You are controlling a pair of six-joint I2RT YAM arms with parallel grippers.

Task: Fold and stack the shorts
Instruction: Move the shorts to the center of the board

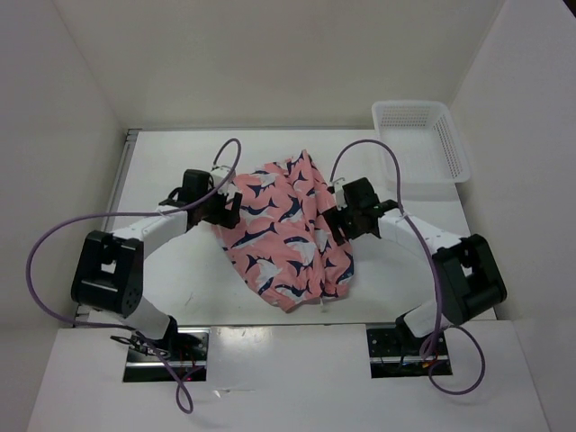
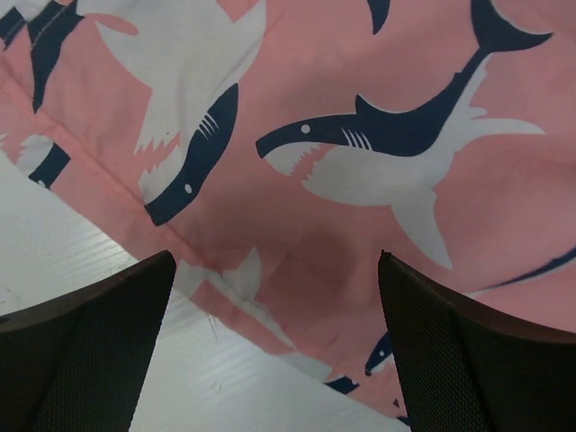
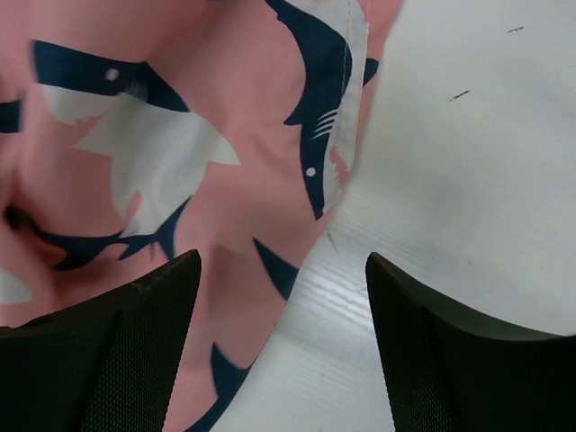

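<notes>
now the left gripper (image 1: 229, 211) and right gripper (image 1: 336, 222) flank the shorts (image 1: 286, 229), jaws spread, grasping nothing.

Shorts (image 1: 286, 229) lie on the desk (image 1: 180, 279), about midway across, between the two arms. Left gripper (image 1: 225, 209) sits at the shorts' left edge, right gripper (image 1: 337, 220) at their right edge, slightly nearer the arm bases. Basket (image 1: 423, 139) stands at the desk's far right corner, behind the right gripper and apart from the shorts.

Left wrist view: shorts' edge runs under the gripper (image 2: 274, 270); one finger over bare desk, the other over fabric. Right wrist view: the same, mirrored, under that gripper (image 3: 283, 265).
</notes>
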